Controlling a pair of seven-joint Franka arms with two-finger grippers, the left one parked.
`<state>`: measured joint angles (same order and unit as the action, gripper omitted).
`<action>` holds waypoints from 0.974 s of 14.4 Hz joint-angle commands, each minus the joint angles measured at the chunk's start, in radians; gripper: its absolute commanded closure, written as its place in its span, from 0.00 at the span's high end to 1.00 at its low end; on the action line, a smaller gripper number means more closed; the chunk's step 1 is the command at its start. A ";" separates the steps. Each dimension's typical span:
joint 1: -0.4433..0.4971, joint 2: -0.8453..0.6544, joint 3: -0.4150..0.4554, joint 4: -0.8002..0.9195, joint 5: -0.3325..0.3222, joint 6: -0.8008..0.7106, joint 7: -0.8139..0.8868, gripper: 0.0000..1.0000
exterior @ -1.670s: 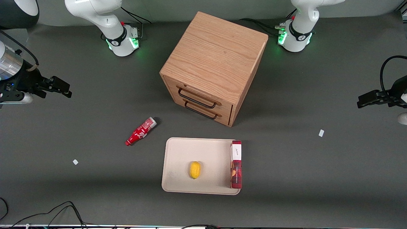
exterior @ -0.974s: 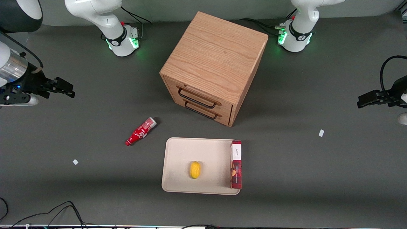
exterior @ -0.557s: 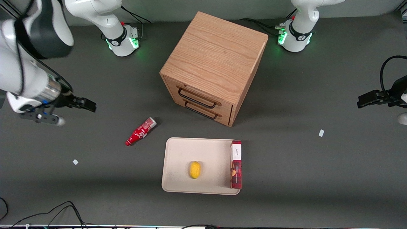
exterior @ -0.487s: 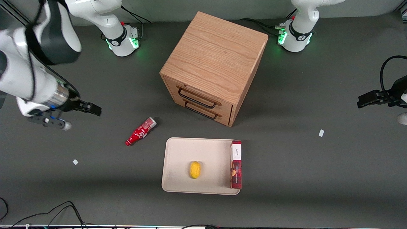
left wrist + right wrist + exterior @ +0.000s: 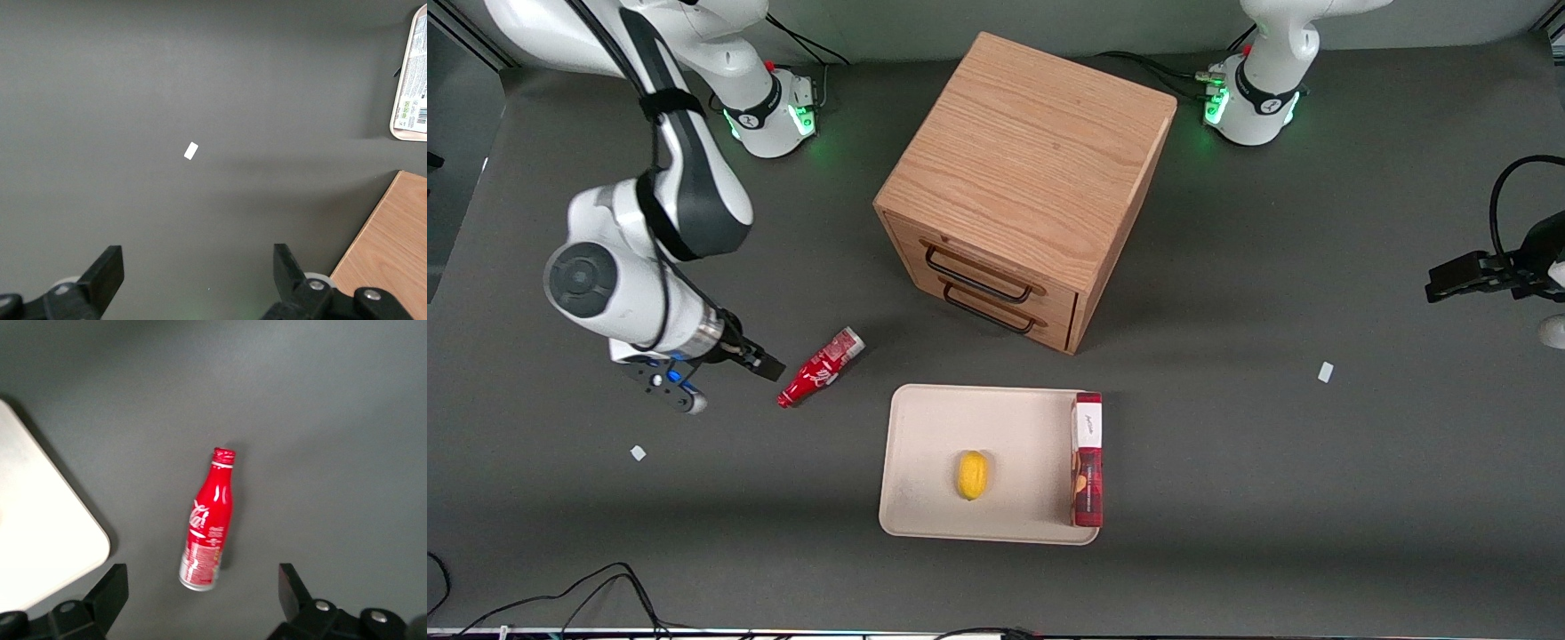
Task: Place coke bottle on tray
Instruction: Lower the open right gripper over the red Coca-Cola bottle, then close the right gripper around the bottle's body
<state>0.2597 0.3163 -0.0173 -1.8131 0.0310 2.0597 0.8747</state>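
Bottle [image 5: 821, 367] lies on its side on the table [image 5: 1227, 533], not on the tray [image 5: 934, 427] yet — just off the tray's corner that faces the working arm's end, farther from the front camera than the lemon [image 5: 972, 475]. Its cap points toward the gripper [image 5: 765, 366] and its silver base toward the cabinet [image 5: 1027, 187]. The gripper hangs above the table just beside the cap, touching nothing; wrist view shows the fingers [image 5: 107, 593] spread wide with the bottle [image 5: 207, 530] between their lines, nothing held.

Step in hand: approach for the grasp. To do it well, centre over the red body, not the narrow neck, and turn the wrist so the fingers close across the width — a lying bottle probably rolls if nudged. Height above the table is hard to judge, so come down slowly. Free tray floor lies between the lemon and the near rim; the box [image 5: 1087, 460] takes the edge toward the parked arm.
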 commanded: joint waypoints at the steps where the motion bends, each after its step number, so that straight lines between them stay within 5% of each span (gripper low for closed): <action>1: 0.016 0.058 0.013 -0.046 0.009 0.120 0.113 1.00; 14: 0.027 0.205 0.016 -0.215 0.009 0.484 0.193 1.00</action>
<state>0.2791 0.5024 -0.0015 -2.0235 0.0311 2.5053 1.0326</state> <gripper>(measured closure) 0.000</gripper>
